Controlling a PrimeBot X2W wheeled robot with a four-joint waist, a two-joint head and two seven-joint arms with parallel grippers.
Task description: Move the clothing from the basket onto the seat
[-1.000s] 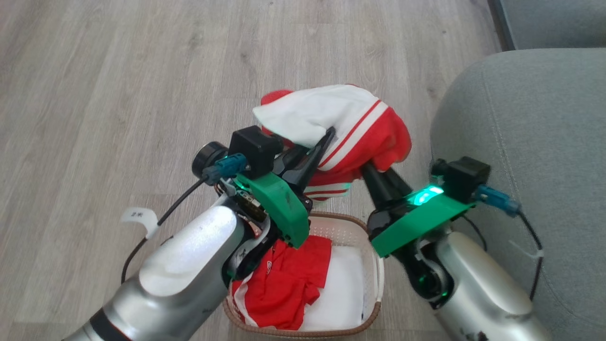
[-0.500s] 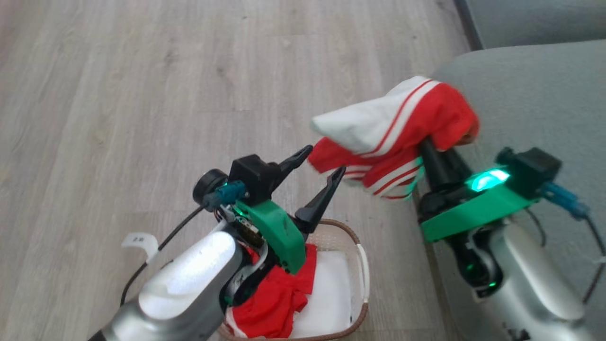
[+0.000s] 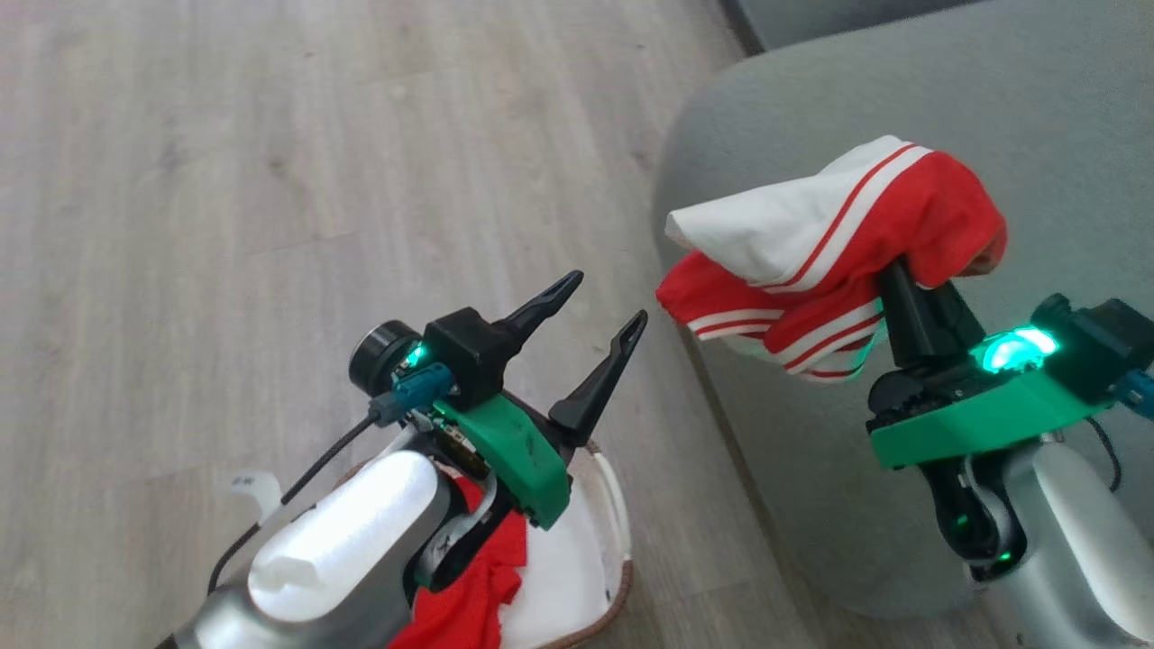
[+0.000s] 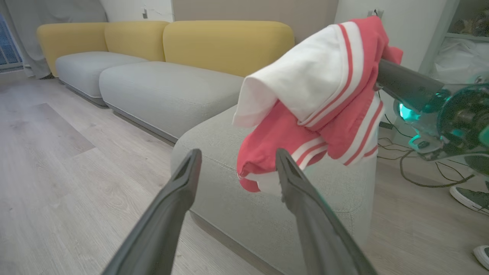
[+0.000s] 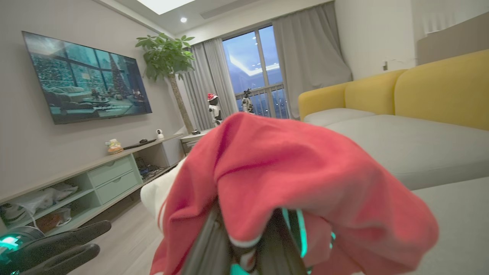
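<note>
My right gripper [image 3: 904,279] is clamped on the jersey [image 3: 811,234], carrying it above the seat's [image 3: 856,108] corner. My left gripper [image 3: 609,296] hangs empty, fingers apart, over the basket [image 3: 620,577]. Next, I'd lower the jersey onto the cushion and let go.

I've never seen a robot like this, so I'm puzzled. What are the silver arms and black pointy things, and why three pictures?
It's a robot with two arms. Each ends in a tool with two dark fingers. One picture looks down from its head; the other two come from cameras on its wrists. The right tool is shut on a red-and-white jersey, holding it at the edge of the grey seat. The left tool is open, holding nothing. Below it, on the wooden floor, stands a basket with red shorts and a white sheet inside.
</note>
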